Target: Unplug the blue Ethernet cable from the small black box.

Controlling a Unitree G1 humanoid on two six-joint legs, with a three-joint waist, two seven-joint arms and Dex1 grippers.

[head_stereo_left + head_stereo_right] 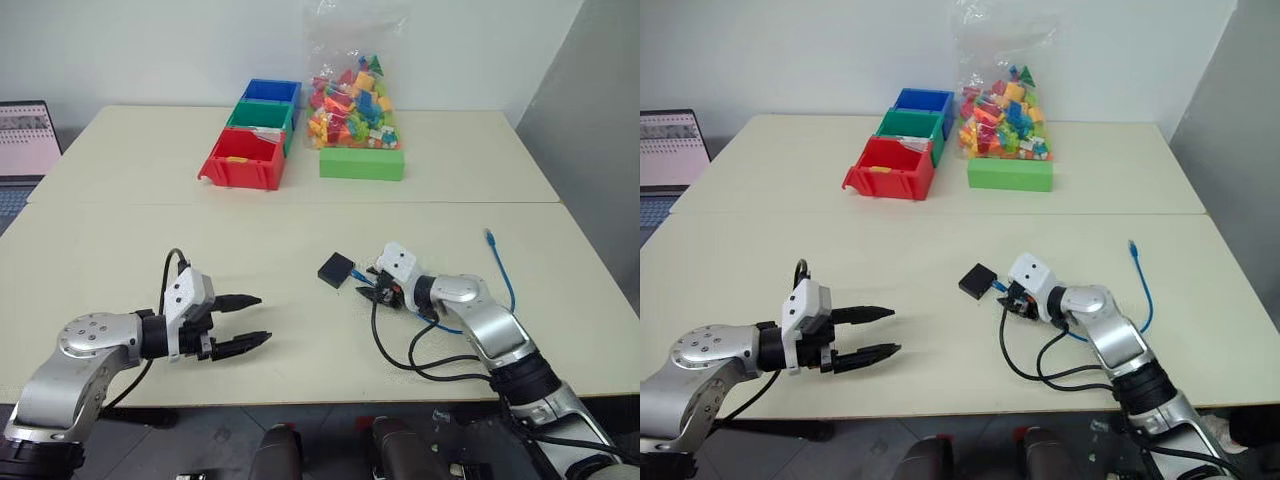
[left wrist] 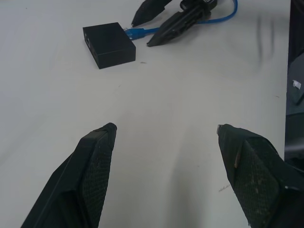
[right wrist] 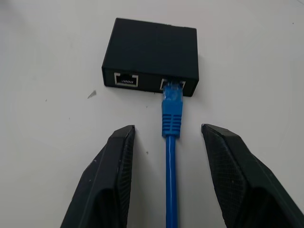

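The small black box (image 3: 151, 56) lay flat on the pale surface (image 1: 300, 220) just ahead of the right gripper (image 3: 168, 142), whose jaws stood open and gripped nothing, one on each side of the blue Ethernet cable (image 3: 171, 156) without touching it. The cable's plug sat in one of the box's two side ports, the port beside it empty, and the cord ran back between those jaws. The left gripper (image 1: 252, 320) was well apart from the box, its jaws also spread wide and empty above bare surface, pointing towards the box.
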